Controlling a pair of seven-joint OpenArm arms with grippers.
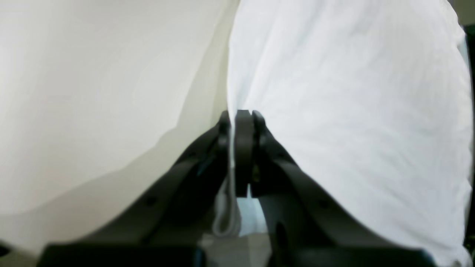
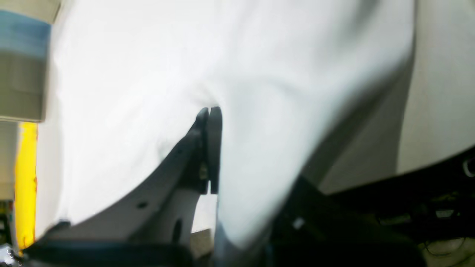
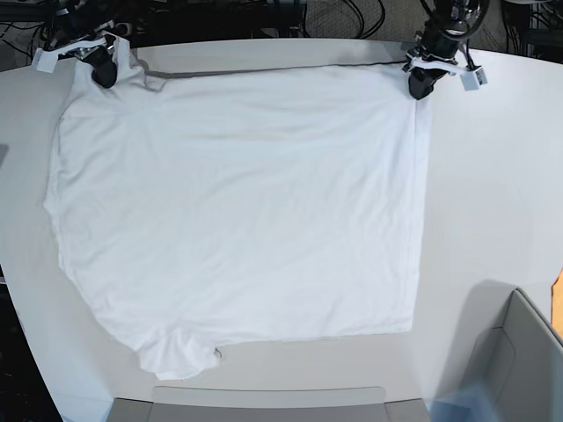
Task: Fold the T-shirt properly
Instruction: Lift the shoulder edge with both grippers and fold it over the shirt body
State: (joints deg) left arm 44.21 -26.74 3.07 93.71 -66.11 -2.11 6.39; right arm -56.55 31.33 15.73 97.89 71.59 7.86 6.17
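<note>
The white T-shirt [image 3: 237,202] lies spread over the white table, a sleeve at the near left edge. My left gripper [image 3: 420,88] stands at the shirt's far right corner. In the left wrist view it [image 1: 240,115] is shut on the cloth's edge [image 1: 349,111], which hangs to its right. My right gripper [image 3: 104,72] stands at the far left corner. In the right wrist view it [image 2: 210,111] is shut on the T-shirt [image 2: 148,74], and cloth drapes over and hides one finger. Both far corners are held slightly raised.
The white tabletop [image 3: 493,193] is bare to the right of the shirt. A grey box [image 3: 510,360] sits at the near right corner. A grey strip [image 3: 264,400] runs along the near edge. Cables lie beyond the far edge.
</note>
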